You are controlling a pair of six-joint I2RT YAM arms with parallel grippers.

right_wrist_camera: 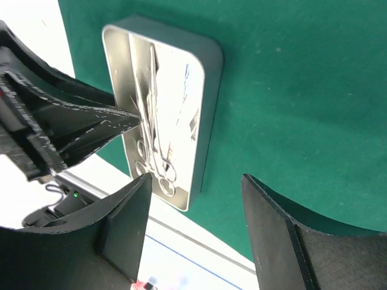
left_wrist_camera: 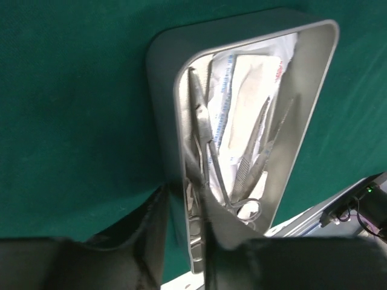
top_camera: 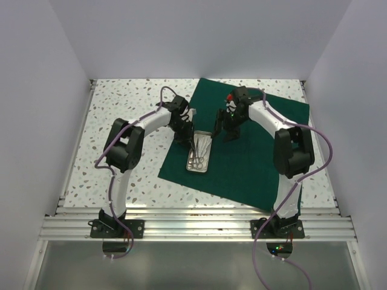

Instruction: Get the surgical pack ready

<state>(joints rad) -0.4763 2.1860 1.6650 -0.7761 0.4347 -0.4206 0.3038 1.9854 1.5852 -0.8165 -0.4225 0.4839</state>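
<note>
The surgical pack's dark green drape (top_camera: 254,157) lies spread flat on the table. A metal tray (top_camera: 207,158) stands on it, holding forceps and scissors (left_wrist_camera: 242,175) on a white packet (left_wrist_camera: 248,96). My left gripper (top_camera: 187,140) straddles the tray's left wall (left_wrist_camera: 181,121): one finger stands outside, the other inside, with a sliver of green showing beside the wall. Its jaws are slightly open (left_wrist_camera: 184,205). My right gripper (top_camera: 228,134) hovers over the drape just right of the tray (right_wrist_camera: 211,90), open (right_wrist_camera: 196,187) with nothing between its fingers.
The speckled white tabletop (top_camera: 121,109) shows left of the drape. An aluminium rail (top_camera: 193,226) runs along the near edge by the arm bases. White walls close in the back and both sides.
</note>
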